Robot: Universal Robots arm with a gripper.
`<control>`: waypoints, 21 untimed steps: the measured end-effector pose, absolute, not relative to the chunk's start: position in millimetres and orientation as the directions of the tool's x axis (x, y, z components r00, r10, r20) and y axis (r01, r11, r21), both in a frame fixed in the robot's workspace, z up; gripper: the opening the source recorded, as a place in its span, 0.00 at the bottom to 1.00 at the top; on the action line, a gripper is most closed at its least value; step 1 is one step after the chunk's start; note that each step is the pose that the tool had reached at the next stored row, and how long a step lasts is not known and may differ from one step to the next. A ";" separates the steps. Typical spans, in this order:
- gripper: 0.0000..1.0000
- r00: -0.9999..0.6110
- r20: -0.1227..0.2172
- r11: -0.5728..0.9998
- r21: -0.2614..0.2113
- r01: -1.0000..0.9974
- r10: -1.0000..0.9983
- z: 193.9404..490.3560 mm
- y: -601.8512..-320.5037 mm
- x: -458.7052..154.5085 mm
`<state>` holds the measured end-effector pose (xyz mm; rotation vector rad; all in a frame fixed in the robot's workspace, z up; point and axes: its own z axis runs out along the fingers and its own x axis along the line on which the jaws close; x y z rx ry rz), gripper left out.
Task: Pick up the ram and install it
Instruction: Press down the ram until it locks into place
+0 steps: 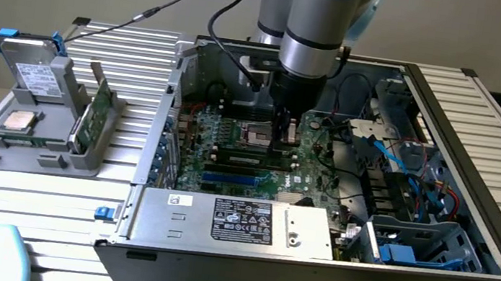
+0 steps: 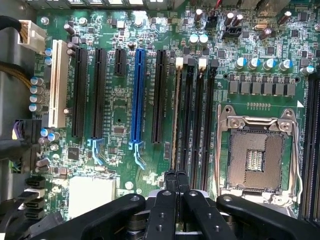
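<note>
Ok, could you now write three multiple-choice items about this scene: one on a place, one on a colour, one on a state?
1. Where is the gripper?
A. Over the tray
B. Inside the case, over the motherboard
C. Outside, over the table

2. What colour is the one bright long slot?
A. Red
B. Yellow
C. Blue

3. In what state is the CPU socket?
A. Empty
B. Holding a chip
C. Under a cooler

Key:
1 B: in the exterior view the gripper reaches down into the case, just above the motherboard.
2 C: the slot is blue among black ones.
3 A: the socket shows its bare contacts inside the metal frame.
</note>
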<state>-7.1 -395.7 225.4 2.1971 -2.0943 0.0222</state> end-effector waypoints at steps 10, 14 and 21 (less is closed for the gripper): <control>0.11 0.050 0.083 -0.045 0.062 -0.997 -0.995 236.2 -395.7 -13.5; 0.11 0.050 0.083 -0.045 0.057 -0.997 -0.995 236.4 -395.7 -25.1; 0.11 0.049 0.083 -0.045 0.056 -0.997 -0.995 236.4 -395.6 -40.5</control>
